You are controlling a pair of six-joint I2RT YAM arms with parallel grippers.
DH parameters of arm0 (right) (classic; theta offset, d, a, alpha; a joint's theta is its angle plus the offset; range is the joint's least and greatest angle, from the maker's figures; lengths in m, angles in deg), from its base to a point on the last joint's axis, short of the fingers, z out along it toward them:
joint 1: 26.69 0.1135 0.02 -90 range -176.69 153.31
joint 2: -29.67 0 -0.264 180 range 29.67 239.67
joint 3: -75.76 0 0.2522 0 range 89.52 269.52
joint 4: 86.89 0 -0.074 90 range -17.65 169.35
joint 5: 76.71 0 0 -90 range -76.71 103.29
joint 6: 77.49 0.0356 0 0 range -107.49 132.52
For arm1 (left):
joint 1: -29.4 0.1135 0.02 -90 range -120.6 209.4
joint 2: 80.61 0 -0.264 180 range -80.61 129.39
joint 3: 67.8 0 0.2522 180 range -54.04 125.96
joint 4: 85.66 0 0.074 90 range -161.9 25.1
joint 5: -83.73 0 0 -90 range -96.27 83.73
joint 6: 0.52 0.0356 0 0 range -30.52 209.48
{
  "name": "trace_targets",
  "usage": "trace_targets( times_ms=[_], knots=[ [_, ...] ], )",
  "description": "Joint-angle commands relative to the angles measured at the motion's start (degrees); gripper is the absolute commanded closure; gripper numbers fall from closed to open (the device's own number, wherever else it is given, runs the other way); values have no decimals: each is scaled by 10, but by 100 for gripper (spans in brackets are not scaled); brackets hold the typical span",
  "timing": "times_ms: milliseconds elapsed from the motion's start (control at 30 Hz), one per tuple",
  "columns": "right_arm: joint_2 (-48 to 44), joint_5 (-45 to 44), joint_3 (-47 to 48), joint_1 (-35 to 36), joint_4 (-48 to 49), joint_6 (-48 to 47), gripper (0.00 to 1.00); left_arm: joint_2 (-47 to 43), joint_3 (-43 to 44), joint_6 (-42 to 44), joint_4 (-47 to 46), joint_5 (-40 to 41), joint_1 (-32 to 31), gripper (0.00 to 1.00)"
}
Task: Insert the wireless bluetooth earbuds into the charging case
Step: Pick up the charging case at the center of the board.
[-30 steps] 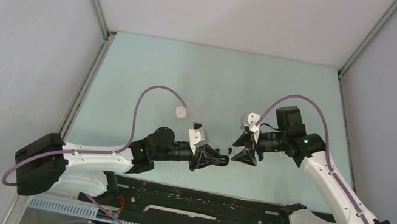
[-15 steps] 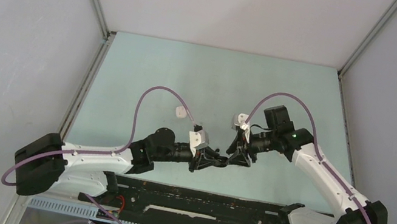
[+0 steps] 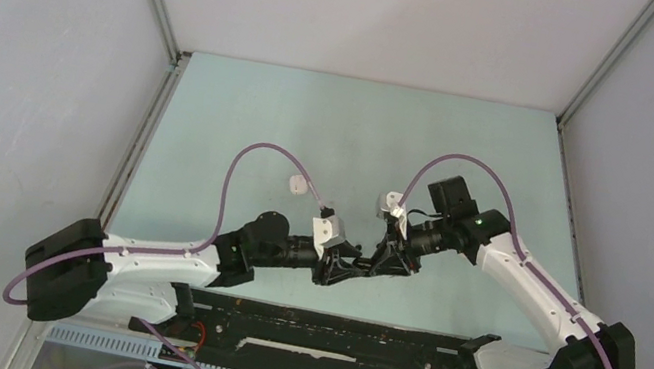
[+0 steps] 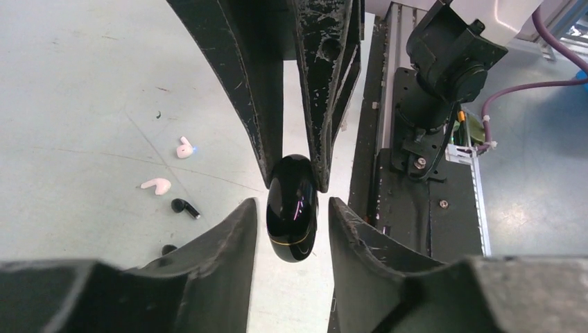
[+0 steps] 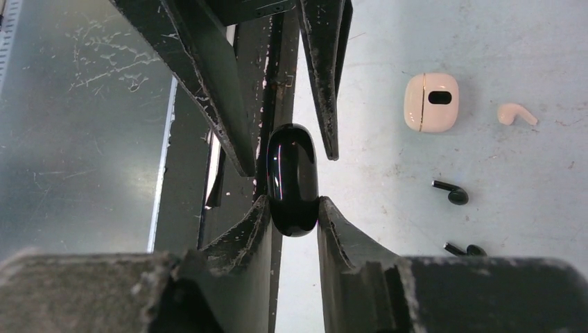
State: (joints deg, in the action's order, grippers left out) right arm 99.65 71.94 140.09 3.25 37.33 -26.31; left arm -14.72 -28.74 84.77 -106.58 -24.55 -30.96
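A glossy black charging case (image 4: 292, 208) hangs above the table between both grippers. My right gripper (image 5: 292, 201) is shut on it, both pads pressing the black charging case (image 5: 292, 179). My left gripper (image 4: 292, 201) stands open around its other end, with a narrow gap on each side. In the top view my left gripper (image 3: 351, 268) and my right gripper (image 3: 381, 260) meet tip to tip. Two whitish earbuds (image 4: 184, 148) (image 4: 156, 184) lie on the table, and one whitish earbud (image 5: 516, 114) shows in the right wrist view.
A pinkish-white closed case (image 5: 431, 102) lies near the whitish earbud. Black earbuds (image 5: 451, 192) (image 5: 466, 248) lie on the table closer in, and two black earbuds show in the left wrist view. A black rail (image 3: 327, 332) runs along the near table edge.
My right arm has swung left to meet the left gripper and its jaws have closed onto the black case. The left jaws have parted slightly from the case.
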Motion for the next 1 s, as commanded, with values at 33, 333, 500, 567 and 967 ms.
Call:
trace_targets(
  times_ms=[33, 333, 500, 567, 967],
  knots=[
    [-12, 9, 25, -7, 3, -7, 87, -12, -8, 6, -28, 42, -3, 46],
    [-22, 11, 25, -12, 4, -5, 88, 20, -24, 4, -57, 12, -3, 46],
    [-22, 7, 25, -14, 0, -5, 88, 41, -19, -5, -83, -7, -3, 51],
    [-21, 8, 25, -14, 1, -4, 88, 44, -16, -6, -86, -11, -3, 53],
    [-13, 7, 25, -14, 2, -1, 86, 57, -9, -17, -109, -27, -3, 57]
  ],
)
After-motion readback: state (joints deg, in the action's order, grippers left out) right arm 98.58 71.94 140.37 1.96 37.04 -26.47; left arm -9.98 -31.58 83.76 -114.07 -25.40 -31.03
